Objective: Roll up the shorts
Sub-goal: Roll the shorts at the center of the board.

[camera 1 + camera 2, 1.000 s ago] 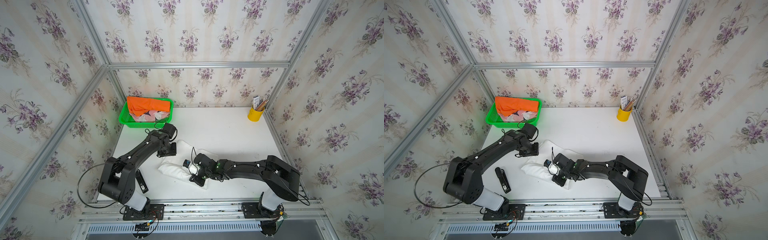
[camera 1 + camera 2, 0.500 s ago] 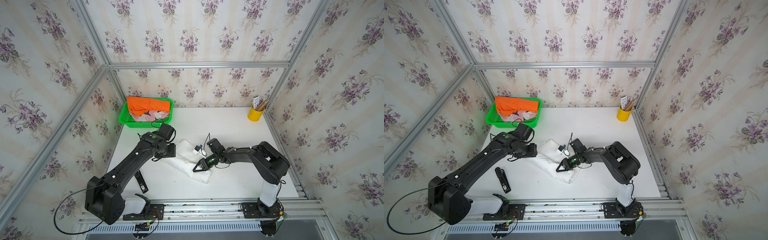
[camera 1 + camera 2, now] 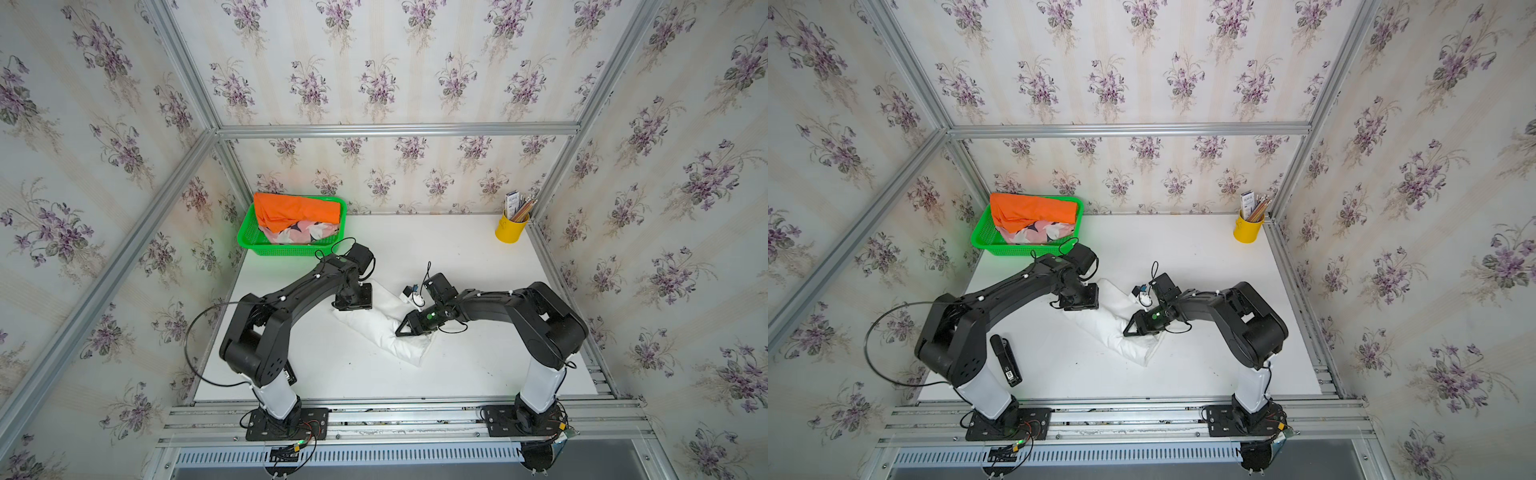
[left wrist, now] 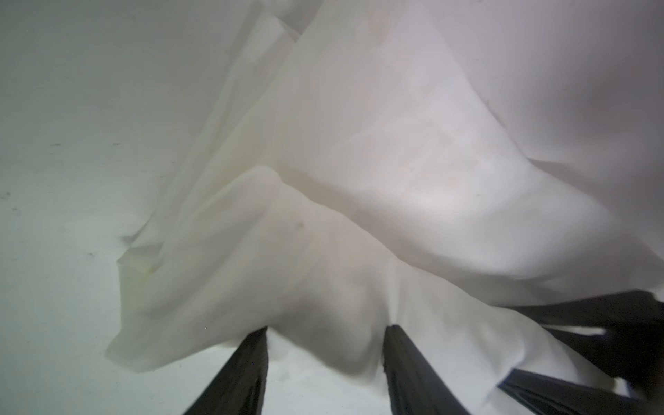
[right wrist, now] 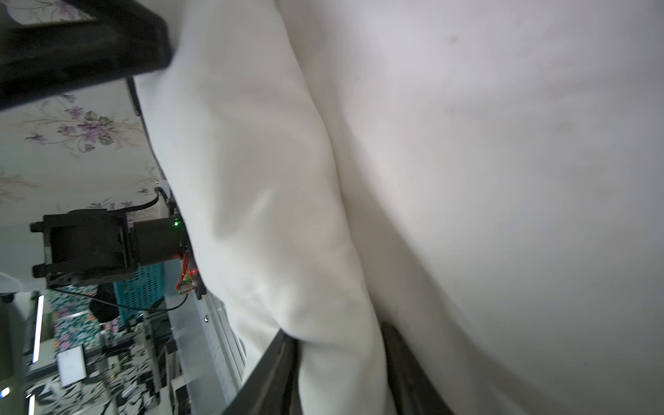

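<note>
Left wrist view, close on the cloth: the left fingers [image 4: 248,366], two black prongs partly apart, stand over a bunched fold at one end of the white shorts [image 4: 359,179], and the fabric puckers where the prongs meet it. Right wrist view: the right fingers [image 5: 267,377] stand partly apart on either side of a thick rolled ridge of this garment. Whether they squeeze it or merely straddle it cannot be told.

Both top views show the single white pair lying as a long, loosely rolled bundle slantwise across the middle of the counter [image 3: 457,365]. The left arm is planted on the bundle's far end. The right arm lies low along the counter and meets the bundle's right edge, toward its near end.

Three pairs of shorts are on show. The white one lies between the two arms, and two more sit in the one green basket [image 3: 249,243] at the far left corner. There the orange shorts [image 3: 297,212] are heaped on top, with the pink shorts [image 3: 299,233], printed in dark and white, beneath.

One yellow cup [image 3: 510,230] holding a bunch of pencils stands in the far right corner, well apart from the cloth. One black handheld device [image 3: 1005,360] lies on the counter near the left arm's base, seen in a top view.
</note>
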You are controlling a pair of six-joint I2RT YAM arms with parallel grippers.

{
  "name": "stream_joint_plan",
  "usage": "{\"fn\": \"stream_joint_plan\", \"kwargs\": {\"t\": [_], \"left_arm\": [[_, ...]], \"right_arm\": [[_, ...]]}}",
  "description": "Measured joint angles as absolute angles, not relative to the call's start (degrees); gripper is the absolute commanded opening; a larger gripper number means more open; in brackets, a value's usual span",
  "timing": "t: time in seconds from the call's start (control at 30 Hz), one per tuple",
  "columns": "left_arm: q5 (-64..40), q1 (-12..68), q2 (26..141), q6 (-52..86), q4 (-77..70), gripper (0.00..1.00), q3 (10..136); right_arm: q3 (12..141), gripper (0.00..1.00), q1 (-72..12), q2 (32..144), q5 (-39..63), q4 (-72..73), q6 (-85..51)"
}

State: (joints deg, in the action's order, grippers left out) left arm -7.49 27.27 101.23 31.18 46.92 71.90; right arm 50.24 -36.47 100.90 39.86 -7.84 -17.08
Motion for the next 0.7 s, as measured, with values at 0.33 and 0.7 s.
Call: {"fn": "stream_joint_plan", "kwargs": {"t": [0.33, 0.7], "left_arm": [[-8.12, 27.07, 106.96, 28.32, 46.70, 0.52, 72.77], [-7.20, 25.74, 102.80, 27.00, 48.49, 0.55, 73.32]], "right_arm": [[41.50, 0.39, -36.97, 87.37, 24.14, -18.44, -17.08], [54.02, 0.63, -51.44, 83.66, 4.47, -27.55, -15.84]]}}
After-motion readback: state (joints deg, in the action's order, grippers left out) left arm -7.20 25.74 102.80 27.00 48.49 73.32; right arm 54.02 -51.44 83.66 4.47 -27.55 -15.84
